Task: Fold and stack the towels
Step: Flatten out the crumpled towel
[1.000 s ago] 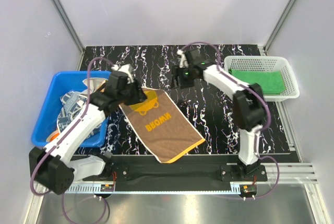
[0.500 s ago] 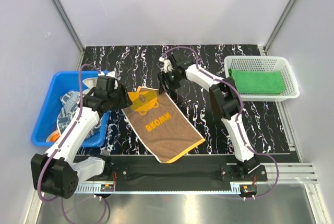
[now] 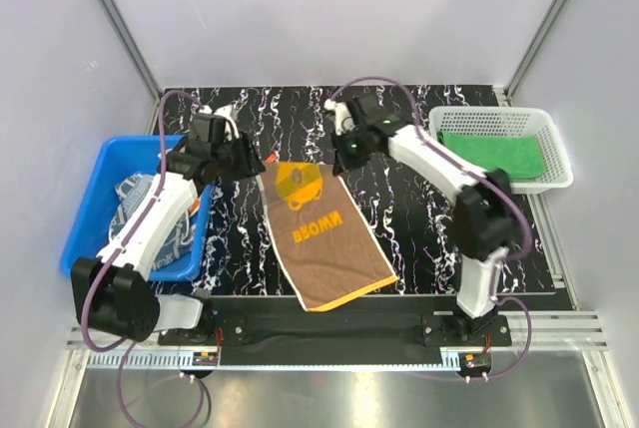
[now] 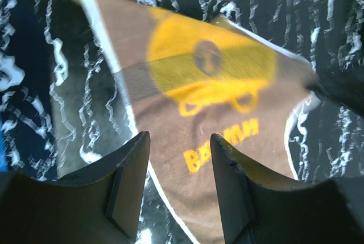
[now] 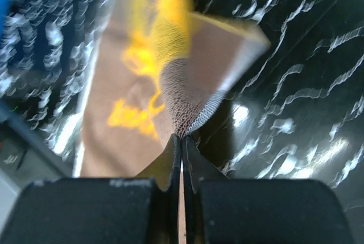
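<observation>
A brown towel (image 3: 329,238) with a yellow disc and yellow lettering lies on the black marbled table, long side running from far to near. My right gripper (image 3: 339,163) is shut on its far right corner, and that corner (image 5: 190,104) is pinched up off the table at the fingertips. My left gripper (image 3: 258,161) hovers open by the far left corner. Its dark fingers (image 4: 128,187) frame the towel (image 4: 216,113) below with nothing between them. A folded green towel (image 3: 496,154) lies in the white basket. More patterned towels (image 3: 135,199) sit crumpled in the blue bin.
The blue bin (image 3: 85,218) stands at the table's left edge, close under my left arm. The white mesh basket (image 3: 489,115) stands at the far right. Grey walls enclose the table on three sides.
My right gripper has shut on the towel's far right corner and pulled it right, turning the towel straighter. My left arm has swung toward the far left, away from the towel, still open.
</observation>
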`<state>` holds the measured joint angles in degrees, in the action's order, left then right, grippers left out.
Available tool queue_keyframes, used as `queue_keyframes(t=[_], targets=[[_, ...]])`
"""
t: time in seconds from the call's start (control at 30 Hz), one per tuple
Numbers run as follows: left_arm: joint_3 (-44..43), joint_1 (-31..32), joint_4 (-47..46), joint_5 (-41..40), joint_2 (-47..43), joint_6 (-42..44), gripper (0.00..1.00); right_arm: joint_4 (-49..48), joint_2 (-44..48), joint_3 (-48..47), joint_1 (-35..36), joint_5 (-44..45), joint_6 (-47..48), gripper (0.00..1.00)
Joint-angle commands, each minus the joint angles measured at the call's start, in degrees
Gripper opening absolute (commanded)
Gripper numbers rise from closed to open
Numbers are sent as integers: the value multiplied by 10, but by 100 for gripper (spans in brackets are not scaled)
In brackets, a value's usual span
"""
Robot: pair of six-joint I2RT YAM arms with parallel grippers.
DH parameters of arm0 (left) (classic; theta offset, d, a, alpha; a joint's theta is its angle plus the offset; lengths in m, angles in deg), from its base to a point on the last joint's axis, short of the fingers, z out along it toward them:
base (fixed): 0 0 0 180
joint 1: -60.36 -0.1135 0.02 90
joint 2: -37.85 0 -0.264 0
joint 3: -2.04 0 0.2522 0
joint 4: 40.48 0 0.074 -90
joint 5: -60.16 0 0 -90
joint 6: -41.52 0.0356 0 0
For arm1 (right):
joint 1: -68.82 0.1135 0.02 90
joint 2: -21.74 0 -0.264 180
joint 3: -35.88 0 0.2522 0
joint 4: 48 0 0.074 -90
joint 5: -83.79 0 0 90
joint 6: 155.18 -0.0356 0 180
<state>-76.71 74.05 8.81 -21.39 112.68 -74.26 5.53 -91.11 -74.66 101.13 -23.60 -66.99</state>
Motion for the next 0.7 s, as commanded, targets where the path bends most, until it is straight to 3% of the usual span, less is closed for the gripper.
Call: queue_keyframes(t=[0.0,0.17,0.2,0.27,0.43,0.57,0.67], targets=[[11,6,-35,41,14,-17,51,-3,104,136,1,-47,-60,0],[35,37,-61,44,41,-20,51,-85,184,349,7,-60,-137,2],[29,39,-63,45,50,-17,51,-91,192,391,7,-62,-143,15],[19,41,-88,61,81,-13,51,-97,214,415,6,-51,-153,24],[-74,58,-113,87,181,34,51,-64,251,368,7,44,-173,43],[-211,65,-65,89,308,78,50,-50,235,321,-7,190,-220,44],[-306,70,-36,72,402,96,50,-87,219,322,-43,213,-260,43]])
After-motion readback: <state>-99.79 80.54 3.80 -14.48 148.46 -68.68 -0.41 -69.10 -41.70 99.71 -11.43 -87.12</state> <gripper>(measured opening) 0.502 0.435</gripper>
